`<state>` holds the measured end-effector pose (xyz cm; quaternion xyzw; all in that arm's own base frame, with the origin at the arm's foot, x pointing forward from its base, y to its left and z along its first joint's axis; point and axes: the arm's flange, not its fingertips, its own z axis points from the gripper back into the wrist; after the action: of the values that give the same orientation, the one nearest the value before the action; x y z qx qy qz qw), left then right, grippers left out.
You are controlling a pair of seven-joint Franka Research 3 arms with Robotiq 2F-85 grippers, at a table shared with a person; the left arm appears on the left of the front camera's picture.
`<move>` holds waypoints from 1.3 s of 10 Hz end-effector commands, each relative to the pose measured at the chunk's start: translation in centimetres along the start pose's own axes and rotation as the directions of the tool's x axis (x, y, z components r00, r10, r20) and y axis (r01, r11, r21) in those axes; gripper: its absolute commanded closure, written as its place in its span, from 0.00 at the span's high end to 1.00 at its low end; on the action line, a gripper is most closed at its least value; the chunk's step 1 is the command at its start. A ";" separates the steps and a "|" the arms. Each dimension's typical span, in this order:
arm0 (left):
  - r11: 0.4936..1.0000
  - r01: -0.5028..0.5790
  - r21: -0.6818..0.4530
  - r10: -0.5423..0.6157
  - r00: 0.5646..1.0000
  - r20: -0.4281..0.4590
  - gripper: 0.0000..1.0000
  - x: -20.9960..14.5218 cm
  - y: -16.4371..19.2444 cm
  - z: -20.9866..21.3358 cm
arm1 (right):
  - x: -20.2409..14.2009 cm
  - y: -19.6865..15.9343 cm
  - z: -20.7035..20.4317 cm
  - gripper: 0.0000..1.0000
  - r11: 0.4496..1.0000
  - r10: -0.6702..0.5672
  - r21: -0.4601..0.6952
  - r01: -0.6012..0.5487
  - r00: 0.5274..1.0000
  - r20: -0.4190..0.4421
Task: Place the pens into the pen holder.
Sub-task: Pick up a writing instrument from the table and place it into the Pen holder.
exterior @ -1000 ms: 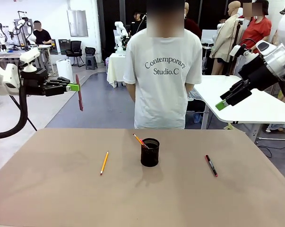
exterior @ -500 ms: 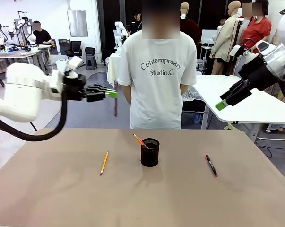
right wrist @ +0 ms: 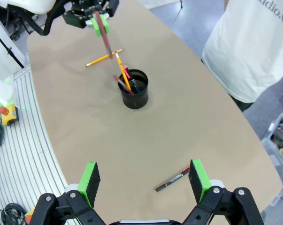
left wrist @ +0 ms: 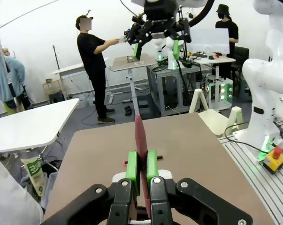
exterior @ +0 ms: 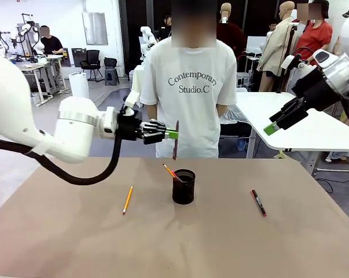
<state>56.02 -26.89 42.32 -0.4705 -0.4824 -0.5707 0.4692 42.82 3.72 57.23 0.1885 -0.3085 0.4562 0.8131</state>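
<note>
Yellow pencil (exterior: 128,199) lies loose on the surface (exterior: 76,243). The left jaws, clamped on the dark red pen (exterior: 175,143), just swung in near the pen holder (exterior: 183,188) mid-surface, so a drop looks close. Black marker (exterior: 259,202) waits right; right jaws hang wide apart.

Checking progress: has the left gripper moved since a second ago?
Yes: the left gripper, shut on a dark red pen, swung right, nearing the black wire-mesh pen holder.

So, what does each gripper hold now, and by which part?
The left gripper holds the dark red pen near its upper end. The right gripper is open, holding nothing.
</note>
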 end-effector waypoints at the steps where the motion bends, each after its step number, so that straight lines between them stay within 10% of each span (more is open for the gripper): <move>1: 1.000 -0.012 0.005 0.012 1.000 0.023 0.00 -0.3 0.5 -0.8 | 0.1 -0.1 0.1 1.00 1.000 -0.001 0.000 0.001 1.000 0.013; 13: 0.987 -0.008 0.159 -0.003 0.998 0.066 0.00 -6.0 3.2 -5.0 | 0.1 -0.1 0.1 1.00 1.000 -0.001 0.000 0.001 1.000 0.013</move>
<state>58.72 -31.05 36.72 -0.4670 -0.5136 -0.5206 0.4971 42.81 3.71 57.23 0.1884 -0.3086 0.4561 0.8132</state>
